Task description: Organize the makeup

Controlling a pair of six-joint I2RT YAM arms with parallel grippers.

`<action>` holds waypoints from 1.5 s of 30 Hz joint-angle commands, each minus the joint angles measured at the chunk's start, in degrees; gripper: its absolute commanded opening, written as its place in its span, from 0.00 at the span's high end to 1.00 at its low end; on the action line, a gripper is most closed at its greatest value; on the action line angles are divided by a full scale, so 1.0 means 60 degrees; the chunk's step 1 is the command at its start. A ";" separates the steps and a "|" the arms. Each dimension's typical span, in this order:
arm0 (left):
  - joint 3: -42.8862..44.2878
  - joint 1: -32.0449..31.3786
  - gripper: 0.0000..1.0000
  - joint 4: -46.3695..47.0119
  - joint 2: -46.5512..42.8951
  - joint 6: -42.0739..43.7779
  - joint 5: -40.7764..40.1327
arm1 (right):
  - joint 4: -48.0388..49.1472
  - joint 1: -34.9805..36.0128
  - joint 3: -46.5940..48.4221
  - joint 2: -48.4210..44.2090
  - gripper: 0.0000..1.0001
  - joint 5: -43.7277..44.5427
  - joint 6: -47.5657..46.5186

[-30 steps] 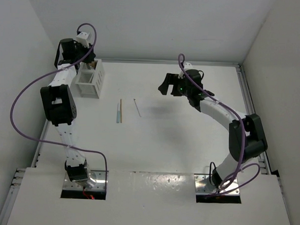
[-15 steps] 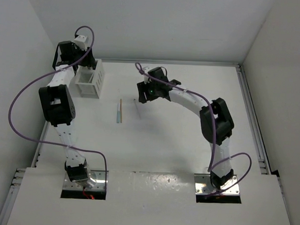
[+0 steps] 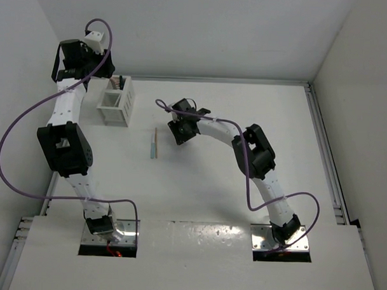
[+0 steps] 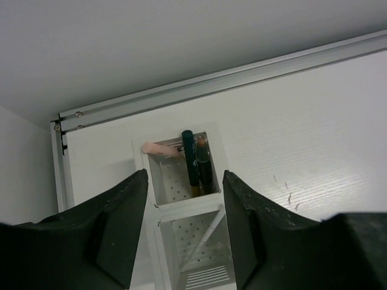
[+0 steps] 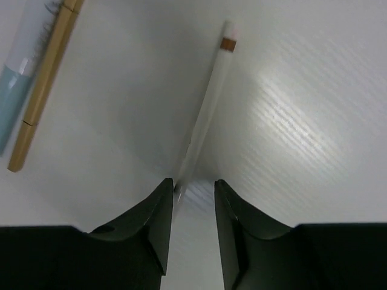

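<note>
As the right pincer (image 5: pixel 193 184) has swung left and down from just right of the worktop's middle, it now straddles the silvery-white stick (image 5: pixel 208 103).
Its jaws are narrowing but not yet gripping the stick, which lies flat mid-worktop (image 3: pixel 211 184), near the tan stick (image 5: pixel 45 90) and pale blue stick (image 5: pixel 12 96). The left pincer (image 4: pixel 184 175) has lifted off the white slotted rack (image 4: pixel 138 151) at the far-left corner, half open and empty; a pink stick (image 4: pixel 158 148) and black sticks (image 4: pixel 192 160) sit inside, so three seemingly remain.
</note>
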 commanded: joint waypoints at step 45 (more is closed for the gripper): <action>-0.0700 -0.2469 0.30 -0.1405 -0.0897 -0.2337 0.6328 | 0.5218 0.0118 -0.2553 -0.4402 1.00 -0.0878 0.1819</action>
